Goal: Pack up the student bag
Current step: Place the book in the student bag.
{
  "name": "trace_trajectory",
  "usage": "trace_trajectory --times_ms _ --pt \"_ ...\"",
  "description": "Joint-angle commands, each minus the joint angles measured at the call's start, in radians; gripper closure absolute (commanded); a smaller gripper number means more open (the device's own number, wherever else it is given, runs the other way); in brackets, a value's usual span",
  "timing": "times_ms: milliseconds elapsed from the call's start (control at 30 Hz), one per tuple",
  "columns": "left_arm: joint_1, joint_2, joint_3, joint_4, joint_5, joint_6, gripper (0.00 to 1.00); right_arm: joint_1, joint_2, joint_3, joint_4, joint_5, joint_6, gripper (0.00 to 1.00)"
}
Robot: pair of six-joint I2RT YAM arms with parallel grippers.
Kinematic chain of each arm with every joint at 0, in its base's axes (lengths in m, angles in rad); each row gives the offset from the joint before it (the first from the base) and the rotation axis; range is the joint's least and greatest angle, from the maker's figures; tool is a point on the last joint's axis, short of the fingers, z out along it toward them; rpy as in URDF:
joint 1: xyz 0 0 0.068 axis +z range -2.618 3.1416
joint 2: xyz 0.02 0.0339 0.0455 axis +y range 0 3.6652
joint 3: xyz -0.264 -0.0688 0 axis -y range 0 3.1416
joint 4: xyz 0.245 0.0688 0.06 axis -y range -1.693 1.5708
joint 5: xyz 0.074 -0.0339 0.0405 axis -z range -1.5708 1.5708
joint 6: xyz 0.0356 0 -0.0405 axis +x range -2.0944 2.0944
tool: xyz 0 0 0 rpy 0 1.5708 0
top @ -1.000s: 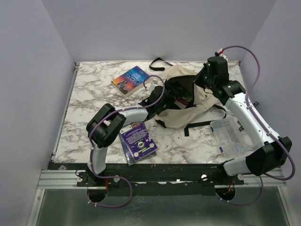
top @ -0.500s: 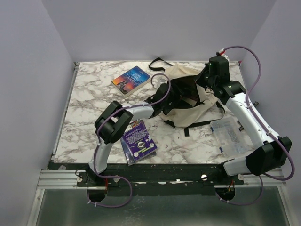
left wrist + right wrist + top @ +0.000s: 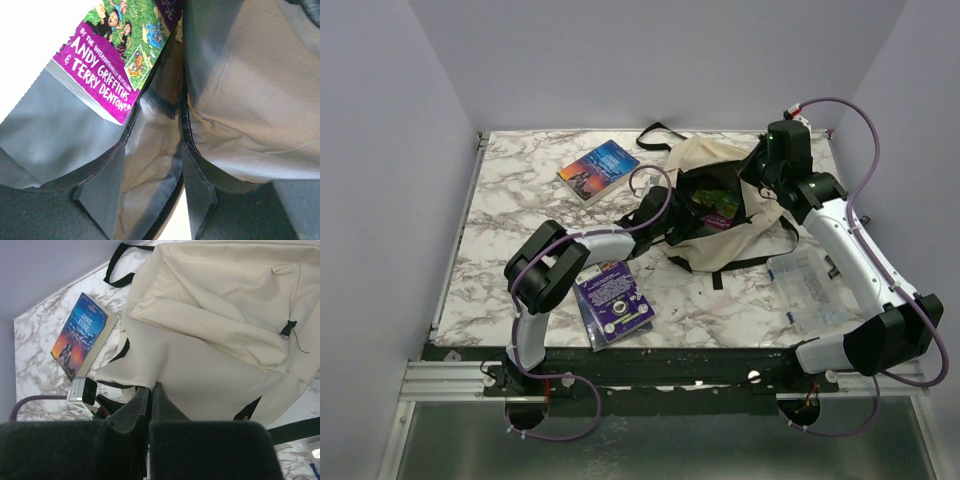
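1. Left gripper (image 3: 152, 167): the jaws stand half apart, astride the dark-lined rim of the bag (image 3: 725, 240). I cannot tell whether they pinch it yet.
2. The bag lies on the table's far right half with its mouth upward. In the top view the left gripper sits at 9 o'clock of that mouth.
3. Right gripper (image 3: 151, 390): closed tight on a fold of cream fabric at 1 o'clock of the mouth, so the opening spans the two grippers.
4. One book (image 3: 112, 55) is already inside, at 11 o'clock in the left wrist view.
5. Purple book (image 3: 612, 300): at 7 o'clock from the left gripper, beside that arm, long axis 11 to 5.
6. Jane Eyre (image 3: 600, 170): at 10 o'clock, long axis 8 to 2.
7. The left arm is nearer both books, so it is the likelier one to fetch them.
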Motion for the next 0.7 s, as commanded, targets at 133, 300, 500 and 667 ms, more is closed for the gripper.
trace_trajectory --times_ms 133,300,500,667 --pt "-0.005 -0.029 0.061 0.019 0.030 0.181 0.41 -0.006 -0.057 -0.038 0.045 0.050 -0.036 0.99" --pt "-0.011 -0.193 -0.024 0.021 0.055 0.415 0.24 -0.007 -0.068 -0.090 0.053 0.154 -0.100 0.99" --pt "-0.011 -0.441 -0.184 0.017 0.156 0.579 0.15 -0.006 -0.103 -0.197 0.143 0.104 -0.196 0.99" --pt "0.001 -0.646 -0.261 -0.097 0.291 0.736 0.06 -0.007 -0.101 -0.259 0.168 -0.127 -0.277 0.97"
